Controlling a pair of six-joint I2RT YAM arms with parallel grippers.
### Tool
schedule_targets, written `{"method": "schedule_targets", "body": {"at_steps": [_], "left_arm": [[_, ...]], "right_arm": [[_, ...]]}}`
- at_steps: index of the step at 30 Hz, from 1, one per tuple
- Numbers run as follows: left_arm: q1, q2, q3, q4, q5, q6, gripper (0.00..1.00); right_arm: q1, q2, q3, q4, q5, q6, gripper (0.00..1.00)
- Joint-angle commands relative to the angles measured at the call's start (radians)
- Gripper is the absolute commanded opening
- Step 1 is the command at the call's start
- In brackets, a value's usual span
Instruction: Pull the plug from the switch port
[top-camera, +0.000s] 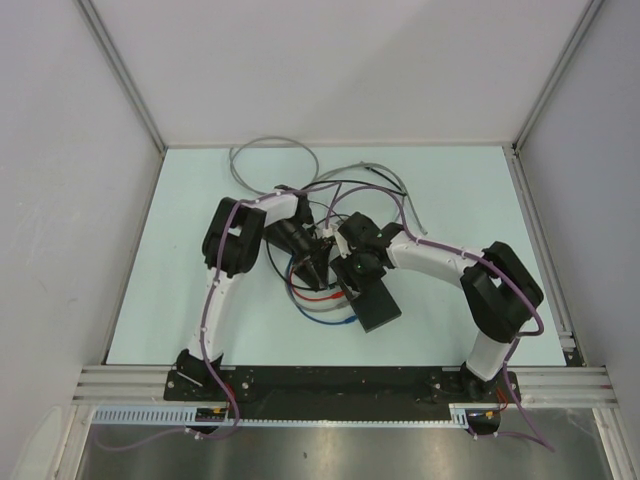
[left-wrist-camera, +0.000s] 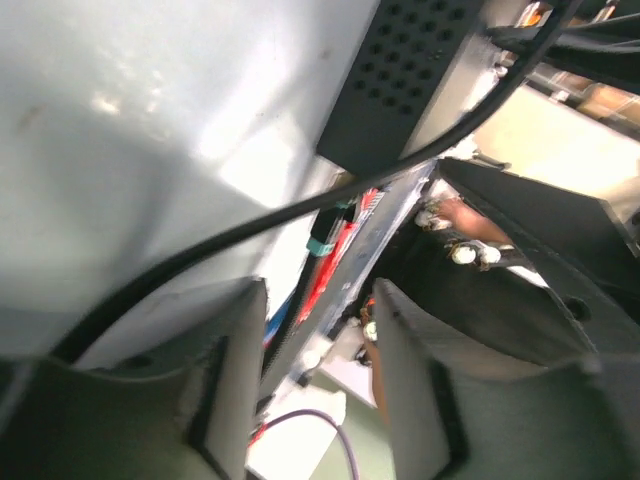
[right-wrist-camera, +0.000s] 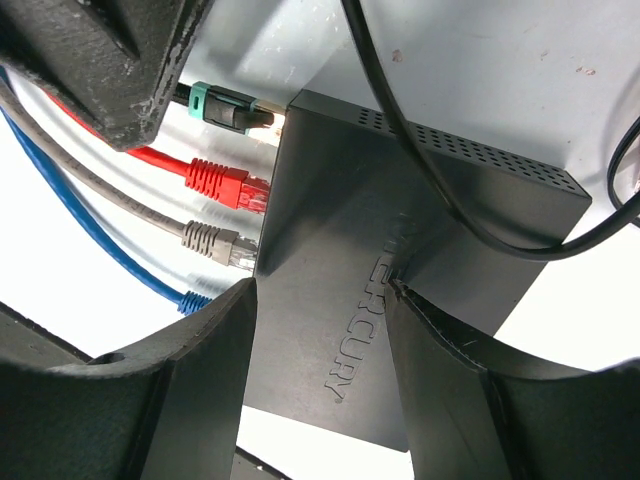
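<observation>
The switch (right-wrist-camera: 330, 190) is a flat matte-black box marked MERCURY; it also shows in the top view (top-camera: 378, 308). Along its left edge sit a teal-collared black plug (right-wrist-camera: 225, 105), a red plug (right-wrist-camera: 225, 185), a grey plug (right-wrist-camera: 215, 243) and a blue plug (right-wrist-camera: 192, 298). My right gripper (right-wrist-camera: 320, 290) is open, fingers spread over the box top. My left gripper (left-wrist-camera: 318, 300) is open and empty; the teal plug (left-wrist-camera: 320, 243) and the port edge lie just beyond its fingertips. Its dark body (right-wrist-camera: 110, 60) hangs over that plug's cable.
A thin black cord (right-wrist-camera: 420, 170) crosses the switch top. Red (top-camera: 315, 295) and blue (top-camera: 325, 318) cables loop on the table left of the switch. Grey cables (top-camera: 290, 150) coil at the back. Both arms crowd the table's middle.
</observation>
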Motion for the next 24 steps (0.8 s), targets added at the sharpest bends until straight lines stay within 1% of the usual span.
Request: {"method": "schedule_targets", "body": {"at_steps": [1,5,7,8,9,14,24], "left_arm": [[0.037,0.066,-0.012,0.074,-0.004,-0.057,0.56],[0.014,0.088,0.031,0.108,0.010,-0.086,0.55],[-0.006,0.111,0.052,0.113,0.005,-0.100,0.51],[-0.012,0.118,0.057,0.114,-0.001,-0.106,0.47],[-0.019,0.123,0.060,0.122,-0.022,-0.118,0.45],[-0.034,0.146,0.048,0.145,-0.044,-0.146,0.39],[-0.072,0.184,0.049,0.150,-0.051,-0.166,0.35]], "right_arm": [[-0.023,0.112,-0.119,-0.019,0.073,-0.021,0.60],[-0.008,0.107,-0.124,-0.014,0.064,-0.021,0.61],[-0.002,0.107,-0.124,-0.014,0.062,-0.023,0.61],[-0.002,0.102,-0.124,-0.011,0.062,-0.023,0.61],[-0.002,0.101,-0.124,-0.012,0.062,-0.023,0.61],[-0.003,0.093,-0.125,-0.008,0.065,-0.027,0.61],[-0.003,0.092,-0.125,0.000,0.064,-0.029,0.61]]}}
